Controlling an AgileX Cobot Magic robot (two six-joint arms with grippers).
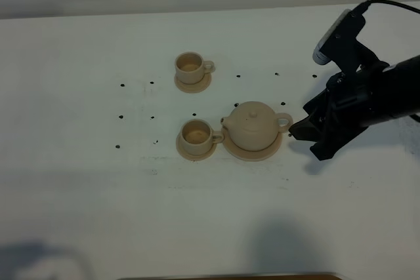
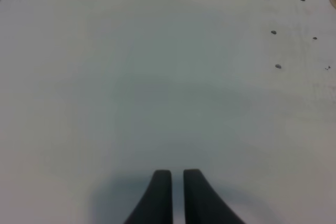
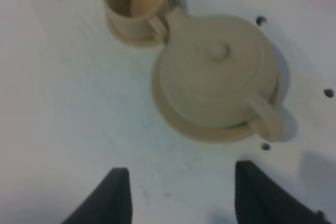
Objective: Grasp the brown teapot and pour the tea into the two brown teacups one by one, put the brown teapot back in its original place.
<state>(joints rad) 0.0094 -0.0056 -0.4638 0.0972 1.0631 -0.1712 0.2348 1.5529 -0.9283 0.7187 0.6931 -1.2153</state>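
while teapot [image 1: 252, 126] sits on saucer [image 1: 253, 156] | r tool [image 1: 303, 141] wide open, empty, just off its handle | l tool [image 2: 177, 182] shut, empty

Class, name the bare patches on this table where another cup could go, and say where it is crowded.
Bare: the table left of the dark dots; the strip in front of the near teacup and teapot; the gap between far teacup and near one. Crowded: near teacup beside the teapot's spout, and the open right claw by its handle.
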